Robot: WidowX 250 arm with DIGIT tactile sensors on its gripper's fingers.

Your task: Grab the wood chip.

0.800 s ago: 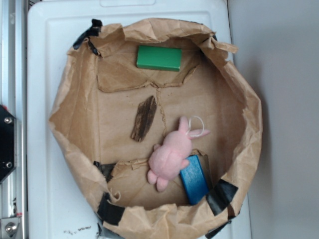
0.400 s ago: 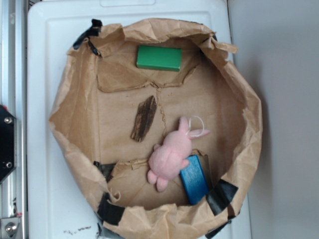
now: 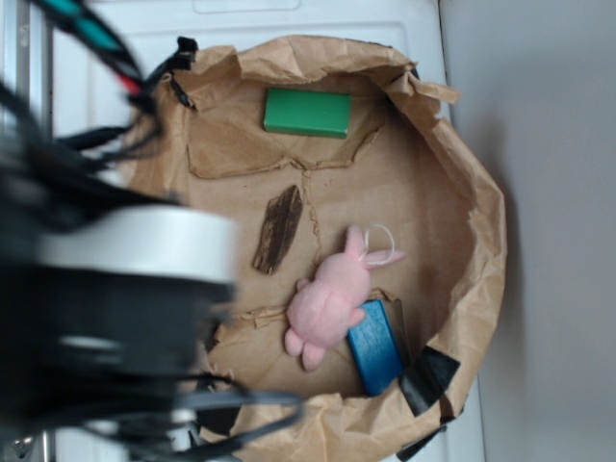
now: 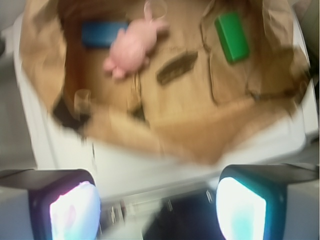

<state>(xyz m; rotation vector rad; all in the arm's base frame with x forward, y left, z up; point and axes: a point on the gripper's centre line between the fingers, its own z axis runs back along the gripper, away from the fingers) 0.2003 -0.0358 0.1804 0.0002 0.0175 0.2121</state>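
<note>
Four loose things lie in the brown paper bag (image 3: 452, 164) in the exterior view: the wood chip (image 3: 279, 228) near the middle of the bag floor, tilted a little off vertical in the frame; the pink plush (image 3: 332, 296) just beside it toward the lower right, close to its lower end but apart from it; the blue block (image 3: 375, 348) touching the plush; and the green block (image 3: 307, 112) well apart, near the bag's upper wall. The bag sits on a white counter (image 3: 279, 21). A blurred mass of robot arm (image 3: 115, 289) and cables fills the left side, over the bag's rim; the pincer itself cannot be made out here.

From the wrist view, the pincer (image 4: 157, 207) is released, its two fingers (image 4: 75, 210) spread wide with nothing between them. It hangs outside the bag, over the white counter, with the crumpled near wall of the bag between it and the chip (image 4: 176, 66). The picture is smeared, so fine detail is lost.

Judging from this, the main risks are these. A low approach could snag the bag's raised rim and drag the whole bag, shifting everything inside. The chip looks thin and flat, so the fingers may slide over it or pinch the loose paper instead. Descending slightly off line could catch the plush, since it lies so close.
</note>
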